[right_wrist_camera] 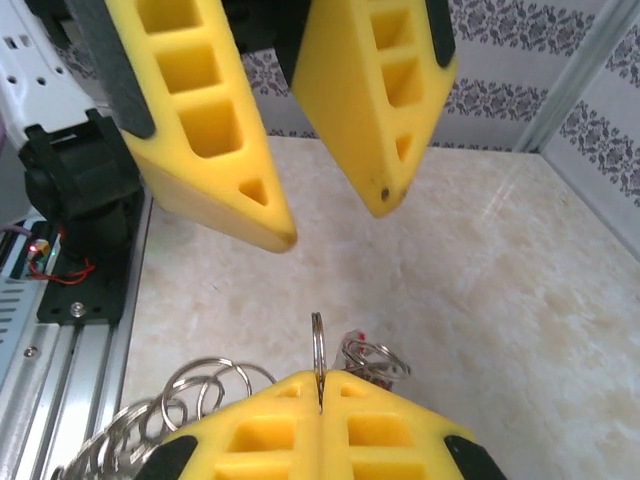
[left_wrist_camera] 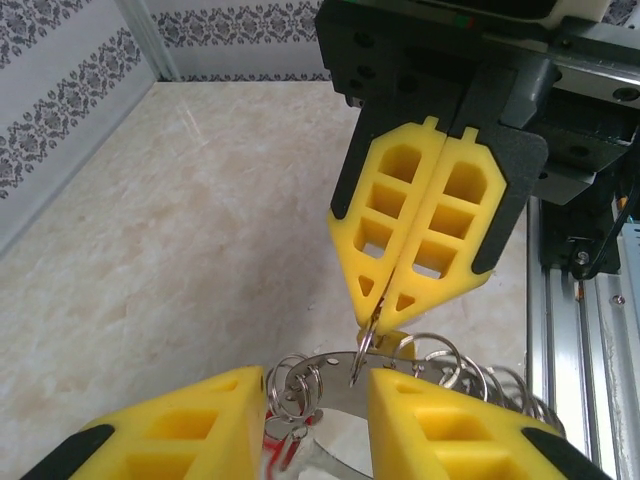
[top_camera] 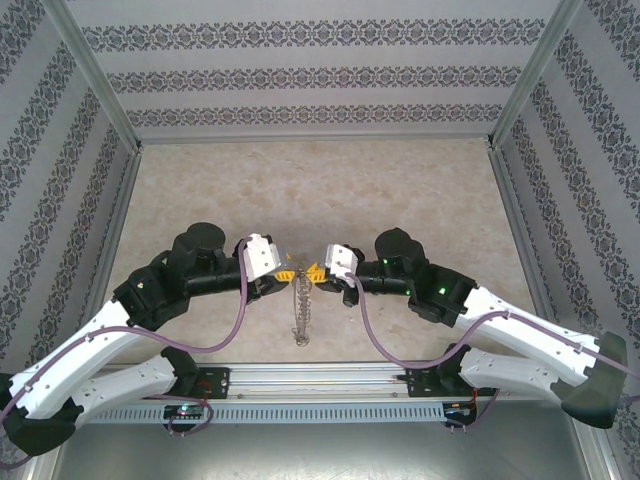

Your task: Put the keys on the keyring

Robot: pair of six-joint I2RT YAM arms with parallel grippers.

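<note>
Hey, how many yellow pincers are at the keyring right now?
2. The left pincer, open, is just left of the keyring; the right pincer, just right of it, is shut on one of its rings. None looks hidden.

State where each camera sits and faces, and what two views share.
Top external: above and behind, looking down on the table; both arms show.
Left wrist: on left arm, faces the shut right hand; own fingers below.
Right wrist: on right arm, faces the open left hand; own fingers grip the keyring.
Both wrist views share the keyring.
</note>
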